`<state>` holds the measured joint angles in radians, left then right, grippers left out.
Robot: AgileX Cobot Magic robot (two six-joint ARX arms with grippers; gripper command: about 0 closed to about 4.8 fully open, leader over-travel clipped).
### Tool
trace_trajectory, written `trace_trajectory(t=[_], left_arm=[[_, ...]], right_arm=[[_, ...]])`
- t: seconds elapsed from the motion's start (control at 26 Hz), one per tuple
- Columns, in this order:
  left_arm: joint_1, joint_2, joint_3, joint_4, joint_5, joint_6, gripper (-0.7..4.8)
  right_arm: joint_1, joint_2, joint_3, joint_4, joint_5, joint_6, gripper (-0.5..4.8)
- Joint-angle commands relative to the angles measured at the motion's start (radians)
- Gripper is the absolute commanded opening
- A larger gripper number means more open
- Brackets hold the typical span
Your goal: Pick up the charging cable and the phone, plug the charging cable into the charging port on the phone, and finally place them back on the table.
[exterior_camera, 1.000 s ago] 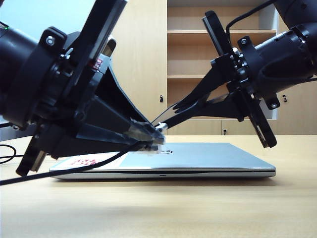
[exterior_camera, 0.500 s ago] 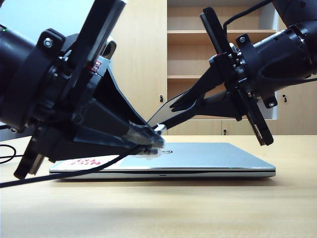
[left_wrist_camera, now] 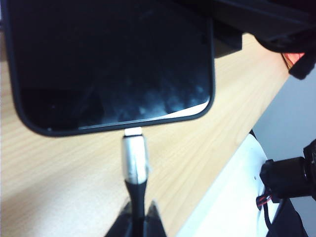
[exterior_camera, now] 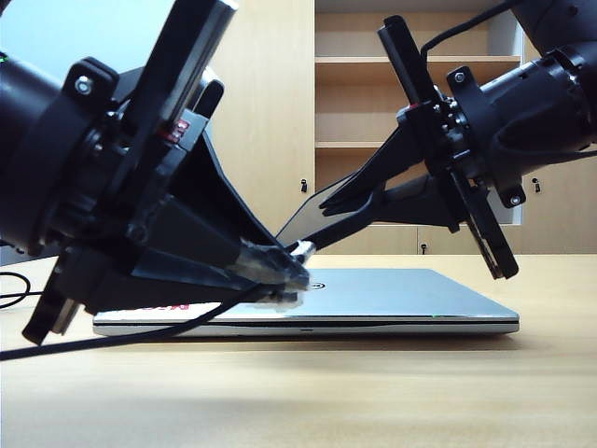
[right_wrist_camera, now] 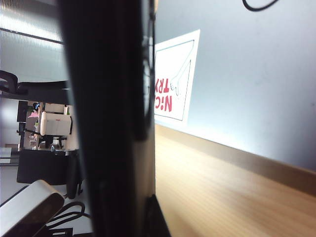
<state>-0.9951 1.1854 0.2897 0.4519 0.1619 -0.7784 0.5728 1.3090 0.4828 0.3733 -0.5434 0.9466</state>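
My left gripper (exterior_camera: 284, 273) (left_wrist_camera: 137, 213) is shut on the charging cable (exterior_camera: 140, 327) just behind its dark collar (left_wrist_camera: 136, 190). The silver plug (left_wrist_camera: 135, 158) points at the phone (left_wrist_camera: 113, 64). Its tip touches the middle of the phone's narrow end edge, where the charging port (left_wrist_camera: 132, 130) lies, covered by the tip. The glossy black phone (exterior_camera: 303, 213) hangs tilted above the laptop, and my right gripper (exterior_camera: 317, 220) (right_wrist_camera: 131, 217) is shut on it. In the right wrist view the phone (right_wrist_camera: 113, 118) shows edge-on as a dark slab. Both hover over the table (exterior_camera: 373, 392).
A closed silver laptop (exterior_camera: 401, 294) (right_wrist_camera: 247, 74) with a red-lettered sticker (right_wrist_camera: 173, 84) lies flat under both grippers. The black cord trails left across the table. A wooden cupboard with shelves (exterior_camera: 373, 103) stands behind. A white surface (left_wrist_camera: 232, 197) borders the table's edge.
The phone has tipped a little steeper in my right gripper. My left gripper keeps the plug at the phone's end edge and has barely shifted.
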Motion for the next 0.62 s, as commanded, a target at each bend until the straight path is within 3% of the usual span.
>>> trace_trajectory(t=[0.04,0.62], left_arm=[[0.007,-0.003,0.008,0.066,-0.039,0.008,-0.06],[0.007,-0.003,0.008,0.069,-0.039,0.012,-0.06]], right_arm=[[0.01,-0.005,0.002,-0.018,-0.087,-0.01,-0.06],[0.01,-0.005,0.002,-0.039,-0.113,0.047,-0.06]])
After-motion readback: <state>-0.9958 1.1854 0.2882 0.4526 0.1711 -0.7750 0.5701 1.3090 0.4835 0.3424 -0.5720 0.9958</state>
